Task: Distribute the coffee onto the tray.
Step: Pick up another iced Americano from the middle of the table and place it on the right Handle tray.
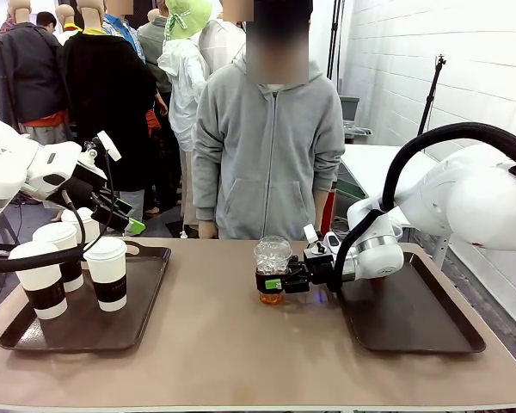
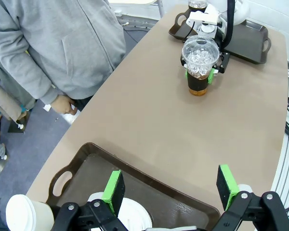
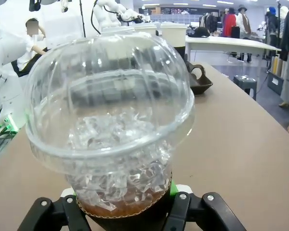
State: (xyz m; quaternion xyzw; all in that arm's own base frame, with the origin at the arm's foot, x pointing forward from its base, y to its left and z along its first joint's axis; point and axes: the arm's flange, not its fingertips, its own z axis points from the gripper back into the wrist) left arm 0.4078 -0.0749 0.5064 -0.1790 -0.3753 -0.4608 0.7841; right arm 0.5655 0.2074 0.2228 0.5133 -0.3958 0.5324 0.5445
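— White cups with brown sleeves stand on the left tray. Why is the left gripper up above them?
— I think it waits there. Its green pads are wide apart and hold nothing. That arm is bent, up over the tray's back corner.
— And the iced cup in the middle?
— It sits on the table, between the two trays. The right gripper has squeezed it low down, under the clear lid, so it won't tip.
— How is that arm?
— It lies low and flat, reaching in sideways over the right tray. That tray looks like where the cup should go.
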